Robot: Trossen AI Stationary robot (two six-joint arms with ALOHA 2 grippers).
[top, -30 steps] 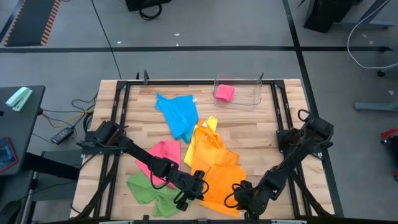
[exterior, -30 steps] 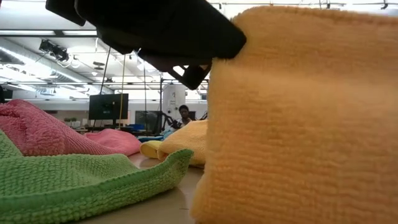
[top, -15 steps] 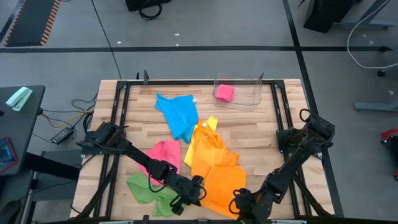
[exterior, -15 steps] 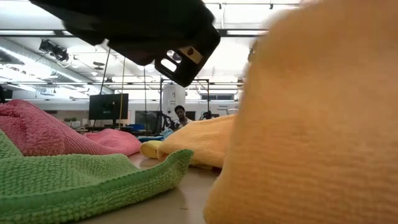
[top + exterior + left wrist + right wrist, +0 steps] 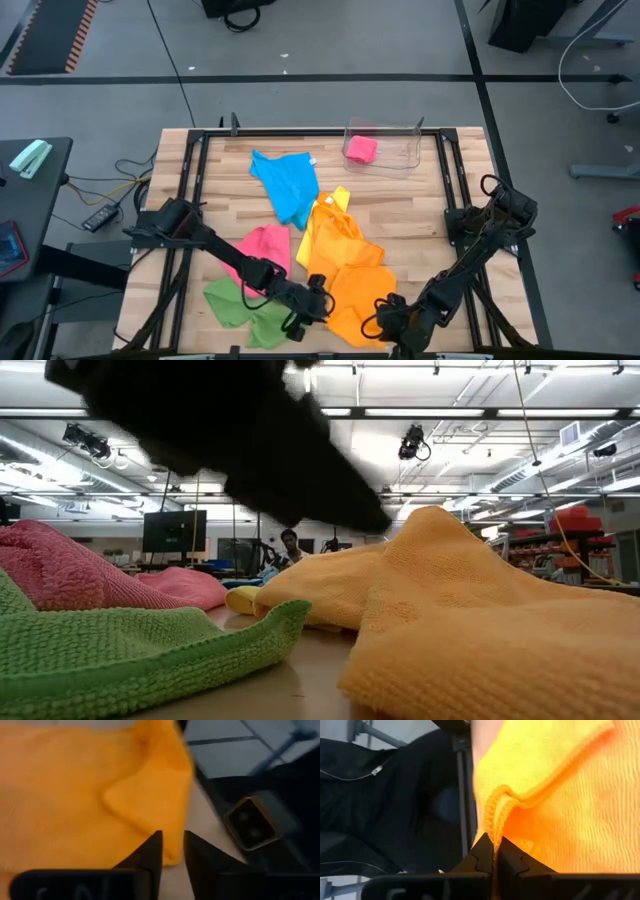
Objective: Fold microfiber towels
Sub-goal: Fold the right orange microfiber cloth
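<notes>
Right wrist view: right gripper, jaws pressed together, pinching a bunched edge fold of the orange towel, which spreads ahead of the tips. Left wrist view: left gripper, jaws slightly parted with nothing between them; the orange towel's corner lies just ahead.

A wooden butcher-block table with a black metal frame stands on a grey concrete floor crossed by dark tape lines. A striped hazard mat lies at the far left corner, and cables trail beside a dark side table. Across the room, long ceiling light strips shine over a dark monitor, shelving, and a distant person.
</notes>
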